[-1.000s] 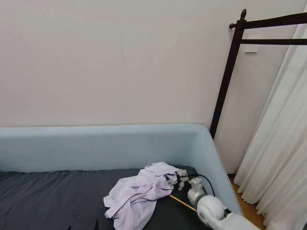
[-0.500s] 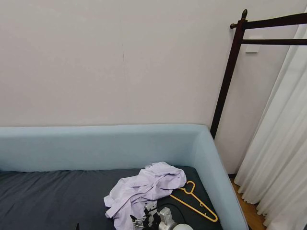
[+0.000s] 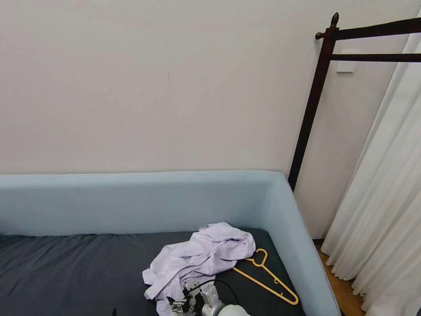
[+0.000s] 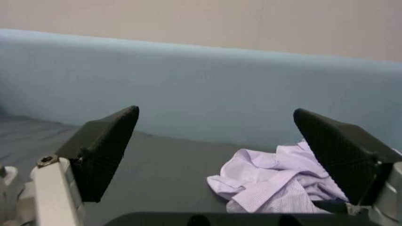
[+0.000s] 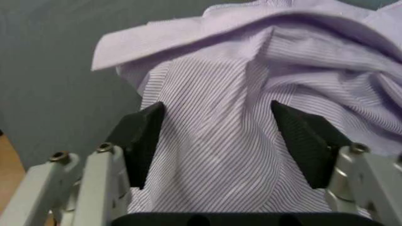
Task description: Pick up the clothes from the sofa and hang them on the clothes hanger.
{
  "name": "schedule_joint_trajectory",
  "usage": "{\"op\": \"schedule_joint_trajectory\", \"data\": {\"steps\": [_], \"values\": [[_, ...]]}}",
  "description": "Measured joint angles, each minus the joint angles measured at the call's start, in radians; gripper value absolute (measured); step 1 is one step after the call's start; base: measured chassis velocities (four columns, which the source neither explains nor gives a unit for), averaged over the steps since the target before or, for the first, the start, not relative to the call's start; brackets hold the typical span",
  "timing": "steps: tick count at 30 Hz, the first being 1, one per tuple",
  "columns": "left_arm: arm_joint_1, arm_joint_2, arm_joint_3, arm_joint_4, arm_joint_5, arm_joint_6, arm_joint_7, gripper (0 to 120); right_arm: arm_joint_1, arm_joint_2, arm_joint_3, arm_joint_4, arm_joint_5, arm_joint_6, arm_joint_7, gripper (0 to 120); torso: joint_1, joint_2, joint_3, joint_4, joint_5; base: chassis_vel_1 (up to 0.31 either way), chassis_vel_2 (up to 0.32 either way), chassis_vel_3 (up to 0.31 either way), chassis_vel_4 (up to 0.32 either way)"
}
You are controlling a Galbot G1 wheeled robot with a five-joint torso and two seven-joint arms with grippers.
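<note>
Shirt (image 3: 204,253), lilac and striped, lay at lower centre under the released right end effector (image 5: 217,106); left end effector (image 4: 215,113) gaped above the sofa (image 4: 188,94).

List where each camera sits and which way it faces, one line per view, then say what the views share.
Head view: on the robot's head, facing forward and down at the sofa, shirt, hanger and rack; right gripper at the bottom edge.
Left wrist view: on the left wrist, facing across the seat toward the backrest; left gripper open, empty.
Right wrist view: on the right wrist, facing down onto the shirt, framed by its open fingers.
Shared: all three show the shirt.
</note>
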Motion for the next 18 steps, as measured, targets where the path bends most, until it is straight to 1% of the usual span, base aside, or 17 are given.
{"op": "schedule_joint_trajectory", "data": {"steps": [1,2,3,6,7,10,11,12,15,16,17,18], "values": [[-0.002,0.002,0.002,0.001,0.002,0.000,0.000,96,0.000,0.008,0.004,-0.013,-0.002,0.004,-0.001,63,0.000,0.000,0.000,0.0000,0.0000,0.000,0.000,0.000,0.000],[-0.004,0.002,0.003,0.002,0.003,0.000,0.000,96,0.000,0.015,0.009,-0.022,-0.004,0.006,-0.002,57,0.000,0.000,0.000,0.0000,0.0001,0.000,0.000,0.000,0.000],[-0.004,0.002,0.003,0.002,0.003,0.000,0.000,96,0.000,0.015,0.009,-0.022,-0.004,0.006,-0.002,57,0.000,0.000,0.000,0.0000,0.0001,0.000,0.000,0.000,0.000],[-0.007,0.002,0.003,0.003,0.003,0.000,0.000,96,0.000,0.023,0.015,-0.036,-0.015,0.022,0.003,43,0.000,0.000,0.000,0.0001,0.0001,0.000,0.000,0.000,0.000],[-0.007,0.002,0.003,0.003,0.003,0.000,0.000,96,0.000,0.023,0.015,-0.036,-0.015,0.022,0.003,43,0.000,0.000,0.000,0.0001,0.0001,0.000,0.000,0.000,0.000],[-0.007,0.001,0.002,0.008,0.002,0.000,-0.002,97,0.001,0.022,0.013,-0.037,-0.022,0.029,0.007,29,0.000,0.000,0.000,0.0000,0.0001,0.000,0.000,0.000,0.000],[-0.007,0.002,0.002,0.009,0.002,0.000,-0.003,97,0.001,0.021,0.012,-0.037,-0.025,0.029,0.007,25,0.000,0.000,0.000,0.0000,0.0002,0.000,0.000,0.000,0.000],[-0.007,0.002,0.002,0.009,0.002,0.000,-0.003,97,0.001,0.021,0.012,-0.037,-0.025,0.029,0.007,25,0.000,0.000,0.000,0.0000,0.0002,0.000,0.000,0.000,0.000],[-0.005,0.002,0.000,0.009,0.000,0.000,-0.006,97,-0.002,0.020,0.015,-0.036,-0.029,0.033,0.005,11,0.000,0.000,0.000,0.0000,0.0001,0.000,0.000,0.000,0.000],[-0.006,0.003,0.000,0.009,-0.001,0.000,-0.006,97,-0.002,0.019,0.015,-0.032,-0.030,0.033,0.005,7,0.000,0.000,0.000,0.0001,0.0002,0.000,0.000,0.000,0.000],[-0.006,0.003,0.000,0.009,-0.001,0.000,-0.006,97,-0.002,0.019,0.015,-0.032,-0.030,0.033,0.005,7,0.000,0.000,0.000,0.0001,0.0002,0.000,0.000,0.000,0.000],[-0.007,0.003,0.000,0.011,-0.002,0.000,-0.006,97,-0.002,0.014,0.015,-0.026,-0.031,0.034,0.005,1,0.000,0.000,0.000,0.0002,0.0003,0.000,0.000,0.000,0.000]]}}
